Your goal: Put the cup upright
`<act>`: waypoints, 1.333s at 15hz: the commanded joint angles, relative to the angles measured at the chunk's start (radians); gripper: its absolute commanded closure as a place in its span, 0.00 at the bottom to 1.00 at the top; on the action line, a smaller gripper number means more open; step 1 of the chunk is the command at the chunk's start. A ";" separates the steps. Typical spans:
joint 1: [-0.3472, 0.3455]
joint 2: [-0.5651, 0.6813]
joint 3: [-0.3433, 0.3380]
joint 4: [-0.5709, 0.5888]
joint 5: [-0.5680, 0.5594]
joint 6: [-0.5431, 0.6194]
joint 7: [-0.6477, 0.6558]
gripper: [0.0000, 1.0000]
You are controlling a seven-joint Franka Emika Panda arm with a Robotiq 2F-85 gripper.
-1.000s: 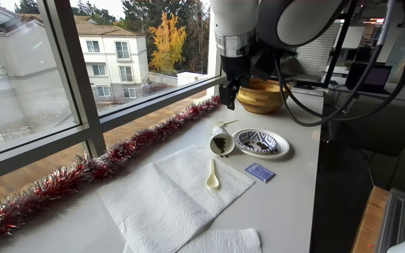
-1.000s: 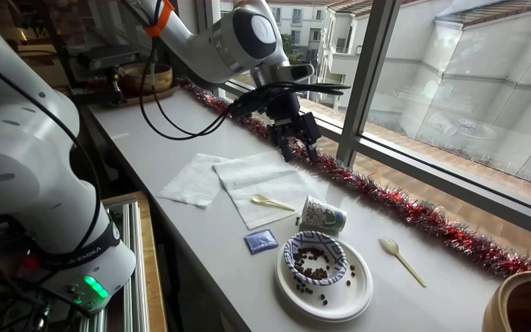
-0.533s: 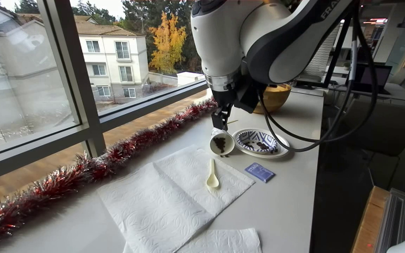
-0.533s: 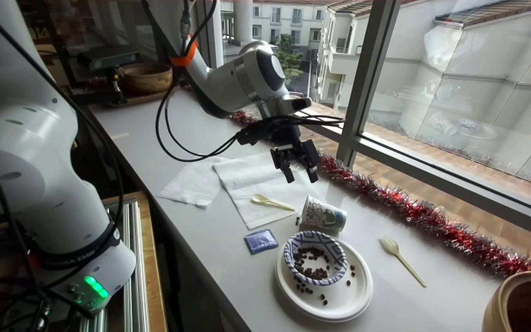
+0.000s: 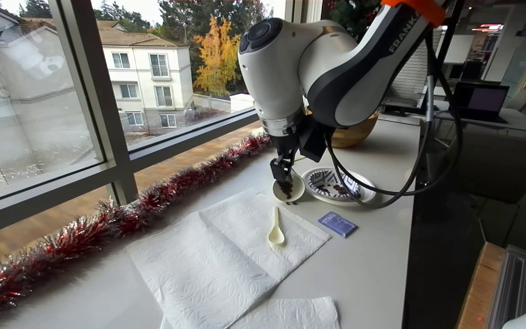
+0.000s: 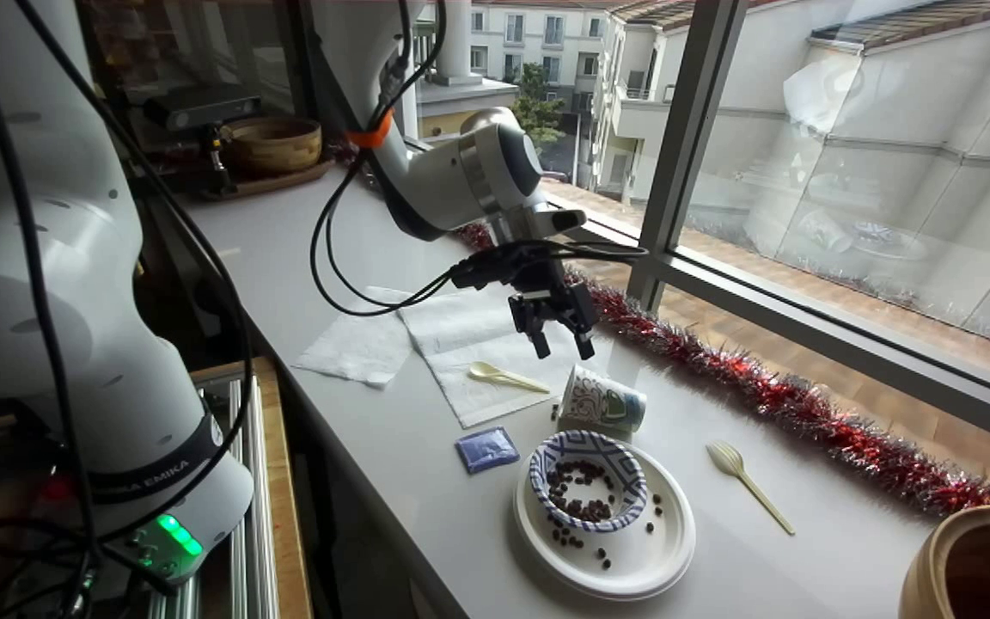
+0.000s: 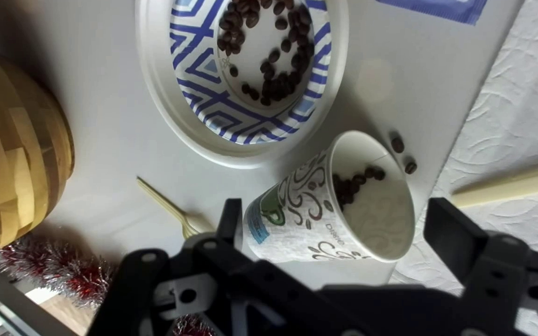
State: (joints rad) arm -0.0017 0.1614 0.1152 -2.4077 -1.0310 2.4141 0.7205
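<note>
The cup point(image 7: 297, 219) is a white paper cup with a swirl print. It lies on its side on the table, with dark beans inside and a few beside its mouth. It also shows in both exterior views, whole here point(image 6: 602, 402) and partly covered by the gripper here point(image 5: 293, 194). My gripper point(image 7: 336, 214) is open and empty. In the wrist view its fingers stand on either side of the cup, one near the base and one beyond the rim. In an exterior view the gripper point(image 6: 562, 349) hangs above the cup, apparently not touching it.
A white plate point(image 6: 675, 550) holding a blue-patterned bowl point(image 6: 544, 464) of beans stands right beside the cup. A fork point(image 6: 744, 481), a spoon point(image 6: 504, 376) on paper towels point(image 6: 452, 327), a blue packet point(image 6: 486, 450), a large wooden bowl point(image 7: 17, 154) and red tinsel point(image 6: 718, 361) lie around.
The arm has come down, and my gripper has moved toward the cup until it is just above it. The gripper has stayed open. The cup has not moved.
</note>
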 commanded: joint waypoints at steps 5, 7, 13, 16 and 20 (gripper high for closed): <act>0.054 0.072 -0.044 0.038 -0.020 -0.005 -0.019 0.00; 0.072 0.099 -0.054 0.052 -0.055 -0.020 0.004 0.00; 0.107 0.173 -0.084 0.107 -0.182 -0.096 0.067 0.00; 0.108 0.212 -0.088 0.130 -0.243 -0.102 0.104 0.00; 0.108 0.266 -0.092 0.160 -0.363 -0.098 0.214 0.00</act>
State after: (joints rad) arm 0.0878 0.3768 0.0367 -2.2842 -1.2976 2.3298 0.8366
